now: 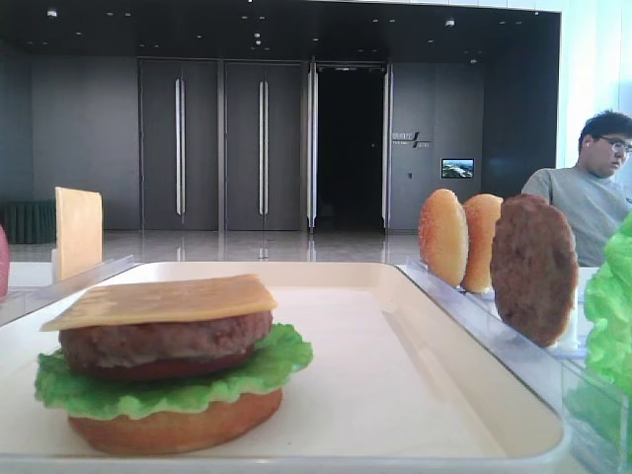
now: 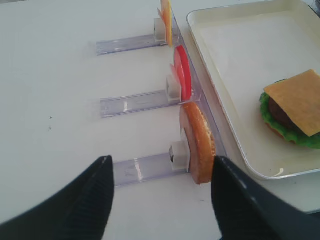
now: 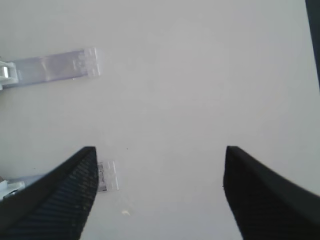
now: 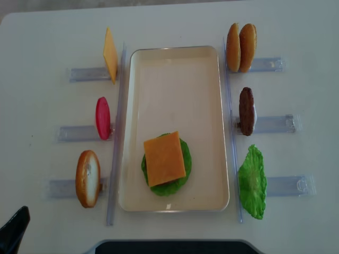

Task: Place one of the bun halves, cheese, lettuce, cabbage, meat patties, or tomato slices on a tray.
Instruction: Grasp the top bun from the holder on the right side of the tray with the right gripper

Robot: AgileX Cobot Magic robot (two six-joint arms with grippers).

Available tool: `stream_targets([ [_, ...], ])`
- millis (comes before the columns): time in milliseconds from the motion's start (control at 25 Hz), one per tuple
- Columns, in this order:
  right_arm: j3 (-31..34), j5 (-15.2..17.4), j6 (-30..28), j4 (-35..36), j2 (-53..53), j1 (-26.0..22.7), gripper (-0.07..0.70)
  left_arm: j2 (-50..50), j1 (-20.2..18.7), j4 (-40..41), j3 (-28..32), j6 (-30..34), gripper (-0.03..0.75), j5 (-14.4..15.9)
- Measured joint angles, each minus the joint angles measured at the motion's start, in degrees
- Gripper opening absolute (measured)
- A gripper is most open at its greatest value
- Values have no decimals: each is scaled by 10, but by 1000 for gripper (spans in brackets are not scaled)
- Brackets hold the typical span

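Burger half built on the tray [image 4: 212,106]

Cheese [image 4: 164,158] tops patty, lettuce and bun base; the bun top [image 2: 198,142] waits at left. Both end effectors [image 2: 160,200] [image 3: 159,192] hang spread, empty.

Glossy cream plastic tray [image 4: 175,55], clear plastic rack [image 2: 145,100], matt white table [image 4: 47,42]

tray [image 4: 175,69]: cream-white, plain
cheese [image 4: 164,158]: flat yellow-orange
lettuce [image 4: 252,182]: bright green, ruffled
meat patties [image 4: 246,111]: dark brown, grainy
bun halves [image 4: 240,47]: golden-tan crust
tomato slice [image 4: 103,117]: pinkish red
bench [image 4: 53,47]: off-white, plain
racks [image 4: 275,124]: clear, colourless
my right gripper [image 3: 160,195]: black, finely ribbed
my left gripper [image 2: 160,200]: black, same ribbing
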Motion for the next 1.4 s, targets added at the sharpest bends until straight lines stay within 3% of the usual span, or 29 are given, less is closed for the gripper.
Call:
stream_targets([
  [240,-9,8,13,2,56,0,527,0,0,0,0,0,472,0],
  [600,-38,-8,17,2,78,5,527,0,0,0,0,0,472,0],
  [1000,-114,30,19,2,150,16,527,0,0,0,0,0,472,0],
  [1160,-117,32,37,-2,152,43,527,0,0,0,0,0,472,0],
  [1400,-118,3,77,-13,152,144,527,0,0,0,0,0,472,0],
])
